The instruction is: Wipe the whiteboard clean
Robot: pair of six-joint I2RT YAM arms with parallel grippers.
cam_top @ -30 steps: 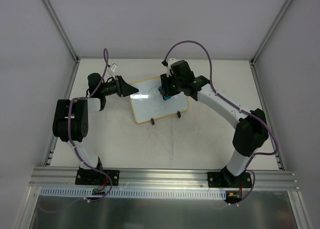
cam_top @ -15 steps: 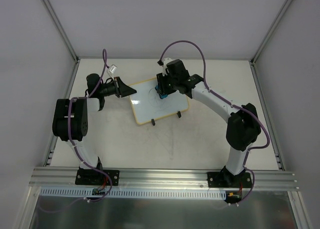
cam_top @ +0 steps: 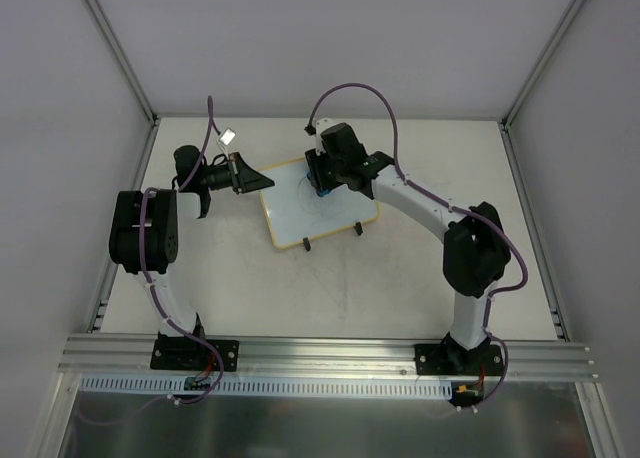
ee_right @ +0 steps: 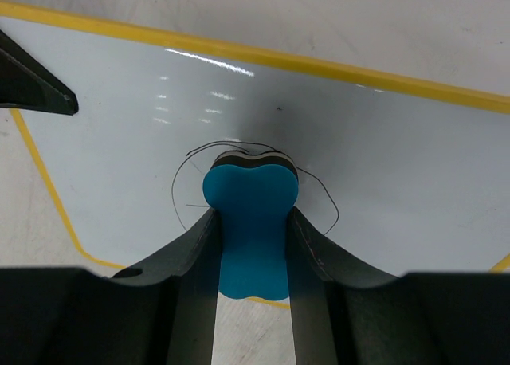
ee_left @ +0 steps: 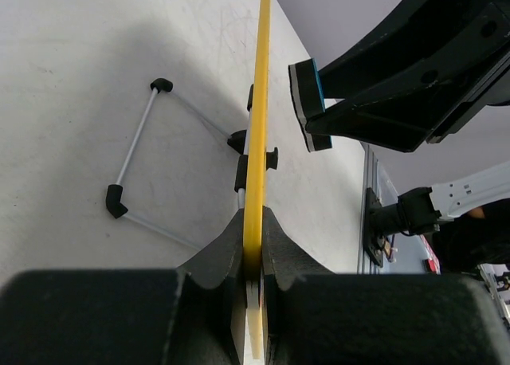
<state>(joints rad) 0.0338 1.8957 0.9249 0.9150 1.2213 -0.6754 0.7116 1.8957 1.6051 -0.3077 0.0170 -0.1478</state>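
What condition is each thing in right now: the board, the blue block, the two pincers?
whiteboard: clamped at its edge, faint scribble not erased.
blue eraser: gripped, felt side facing the board, seemingly just off it.
left pincer: shut on the whiteboard's yellow frame.
right pincer: shut on the blue eraser.

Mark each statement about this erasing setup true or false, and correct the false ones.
1. The left gripper is shut on the edge of the whiteboard. True.
2. The right gripper is empty. False: it holds a blue eraser.
3. The whiteboard is already wiped clean. False: a dark scribble shows around the eraser.
4. The whiteboard has black clip feet. True.
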